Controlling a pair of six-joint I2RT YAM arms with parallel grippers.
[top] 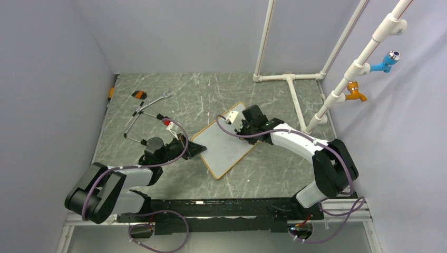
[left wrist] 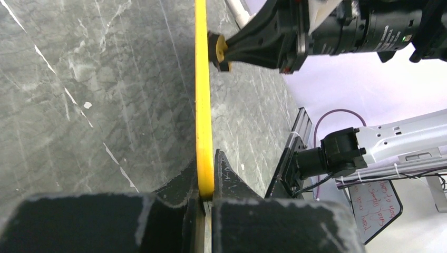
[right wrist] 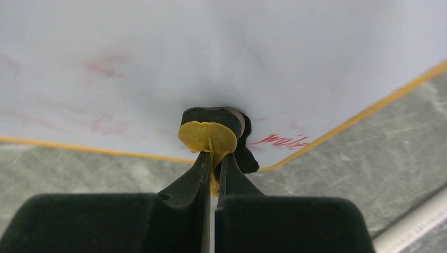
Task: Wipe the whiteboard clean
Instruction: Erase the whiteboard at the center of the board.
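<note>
Whiteboard (top: 225,147): held up over the middle of the table, turned corner-on, between the two grippers; most of its face looks wiped.
Marks left: red writing (right wrist: 279,140) just right of the eraser, near a corner of the frame (right wrist: 363,110); faint pink smears (right wrist: 103,67) to the left on the face.
Eraser (right wrist: 208,134): small yellow-and-black pad pressed on the board at its far end.
Right gripper (right wrist: 212,158): jaws closed on the eraser, pinching its yellow part.
Left gripper (left wrist: 206,192): jaws closed on the board's left edge, with the frame clamped between the fingers.
Step in hand: wiping off the last writing, by the look of it.
Doing it well: hold the pad flat with even downward pressure. Make short overlapping strokes to the right across the red writing and stop at the frame, so the pad neither catches on it nor slides off. Then pass over the smears. The left clamp should be firm enough that the board cannot pivot under the strokes.
Risk: the eraser is held by a narrow part, so a hard sideways push may twist it in the jaws.
Table (top: 158,84): grey marble; tools (top: 158,100) lie far left and a pipe frame (top: 289,77) stands far right, both well apart from the board.
</note>
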